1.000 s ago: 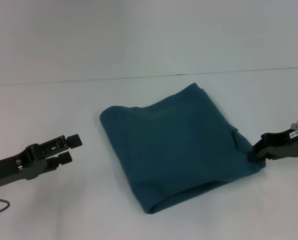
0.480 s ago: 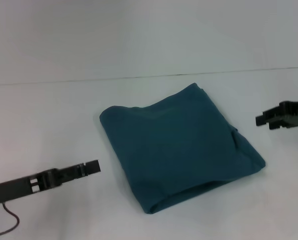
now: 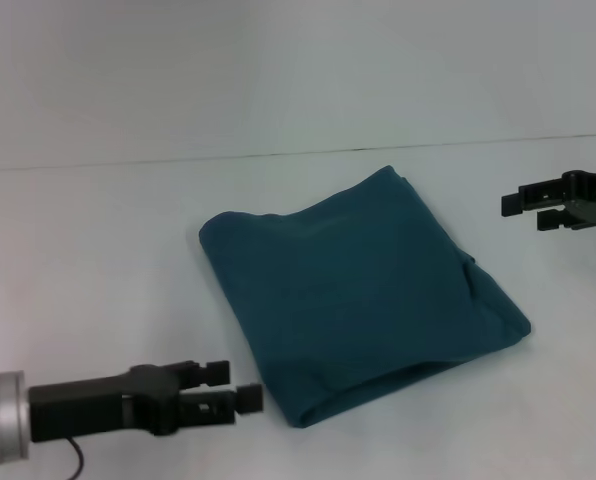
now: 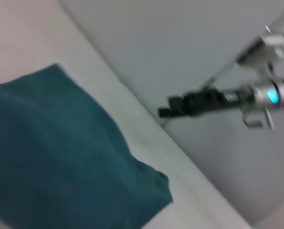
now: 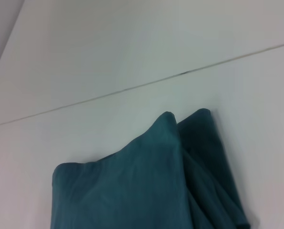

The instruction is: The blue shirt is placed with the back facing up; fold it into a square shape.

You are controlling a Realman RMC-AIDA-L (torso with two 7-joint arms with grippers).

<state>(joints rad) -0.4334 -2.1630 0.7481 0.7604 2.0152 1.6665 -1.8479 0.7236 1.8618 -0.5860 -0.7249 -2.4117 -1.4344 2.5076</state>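
Shirt [image 3: 358,290], the blue shirt, lies folded roughly square; left gripper [image 3: 240,398] and right gripper [image 3: 518,207] parted, empty

Head cam looks forward and down from above my body, part of the bench [image 3: 98,230] in view, folded blue shirt [image 3: 358,300] mid-frame. My left wrist cam sits low and near, facing across the shirt [image 4: 61,157] to my right pincer [image 4: 167,110]. Right wrist cam faces the shirt [image 5: 147,181] close up. All three share the shirt.
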